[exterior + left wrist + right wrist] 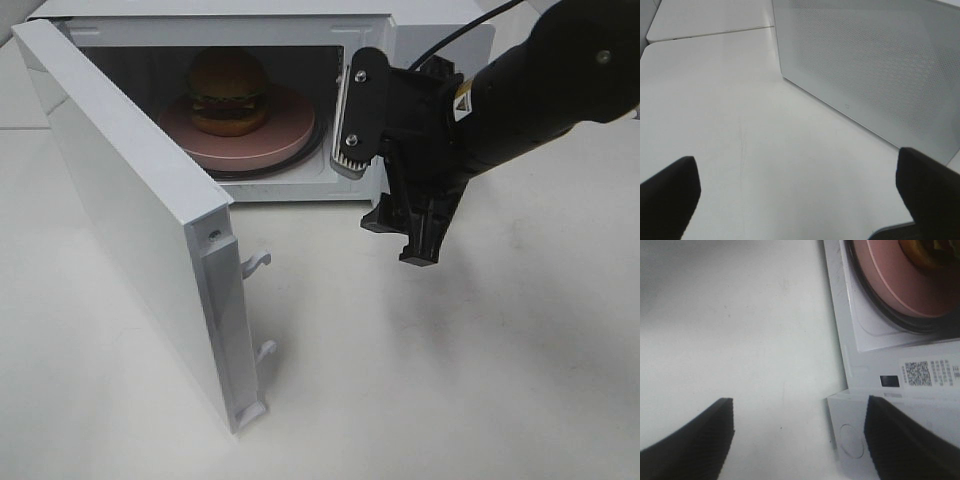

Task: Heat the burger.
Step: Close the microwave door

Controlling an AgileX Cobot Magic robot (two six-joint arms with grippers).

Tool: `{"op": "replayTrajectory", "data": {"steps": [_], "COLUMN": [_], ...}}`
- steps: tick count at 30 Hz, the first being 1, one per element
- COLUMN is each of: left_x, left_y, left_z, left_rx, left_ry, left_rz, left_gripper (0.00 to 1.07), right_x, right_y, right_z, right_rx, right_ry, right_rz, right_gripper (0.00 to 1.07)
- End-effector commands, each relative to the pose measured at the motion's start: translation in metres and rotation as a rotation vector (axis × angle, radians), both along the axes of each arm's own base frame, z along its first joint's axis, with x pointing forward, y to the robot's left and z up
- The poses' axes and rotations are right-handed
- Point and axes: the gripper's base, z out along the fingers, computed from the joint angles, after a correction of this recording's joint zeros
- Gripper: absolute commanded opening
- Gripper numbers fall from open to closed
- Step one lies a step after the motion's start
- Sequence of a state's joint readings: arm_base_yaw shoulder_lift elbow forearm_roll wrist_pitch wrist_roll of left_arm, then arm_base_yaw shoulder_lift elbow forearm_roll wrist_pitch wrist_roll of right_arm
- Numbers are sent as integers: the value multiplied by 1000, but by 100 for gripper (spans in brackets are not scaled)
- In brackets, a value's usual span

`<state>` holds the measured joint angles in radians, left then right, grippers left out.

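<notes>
Left gripper (797, 187) is spread wide, empty, beside the opened microwave door (120, 200). Burger (228, 90) is seated on pink plate (285, 140) inside microwave (440, 42) at desk's (450, 380) far edge. Right gripper (799, 437) is held parted, empty, at microwave's right front corner.

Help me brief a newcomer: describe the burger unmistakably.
The white microwave has its door swung open. Inside lies a round pink plate. The burger stands on it: golden-brown bun, green lettuce, dark patty, unlike the flat plate.
</notes>
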<state>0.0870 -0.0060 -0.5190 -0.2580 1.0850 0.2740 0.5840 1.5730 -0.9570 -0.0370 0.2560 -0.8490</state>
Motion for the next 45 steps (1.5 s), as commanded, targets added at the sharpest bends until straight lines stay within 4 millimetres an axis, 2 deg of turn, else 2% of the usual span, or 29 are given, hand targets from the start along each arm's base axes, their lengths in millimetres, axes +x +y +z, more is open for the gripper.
{"op": "replayTrajectory", "data": {"steps": [1, 9, 16, 18, 27, 30, 32, 35, 45], "left_x": [0, 0, 0, 0, 0, 0, 0, 0, 0], "left_y": [0, 0, 0, 0, 0, 0, 0, 0, 0], "left_z": [0, 0, 0, 0, 0, 0, 0, 0, 0], "left_rx": [-4, -4, -4, -4, -4, -4, -4, -4, -4], "left_ry": [-7, -7, -7, -7, -7, -7, -7, -7, -7], "left_rz": [-4, -4, -4, -4, -4, -4, -4, -4, -4], "left_gripper": [100, 100, 100, 100, 100, 100, 100, 100, 100], "right_x": [-15, -39, -59, -72, -101, -105, -118, -127, -150], "right_y": [-9, -26, -40, -48, -68, -71, -80, -86, -102], "right_z": [10, 27, 39, 45, 68, 71, 80, 85, 102], "right_rx": [107, 240, 242, 224, 239, 240, 241, 245, 308], "right_ry": [47, 199, 309, 360, 407, 407, 409, 410, 373], "right_rz": [-135, -400, -542, -603, -697, -699, -706, -715, -729], "right_gripper": [73, 75, 76, 76, 76, 76, 76, 76, 76]}}
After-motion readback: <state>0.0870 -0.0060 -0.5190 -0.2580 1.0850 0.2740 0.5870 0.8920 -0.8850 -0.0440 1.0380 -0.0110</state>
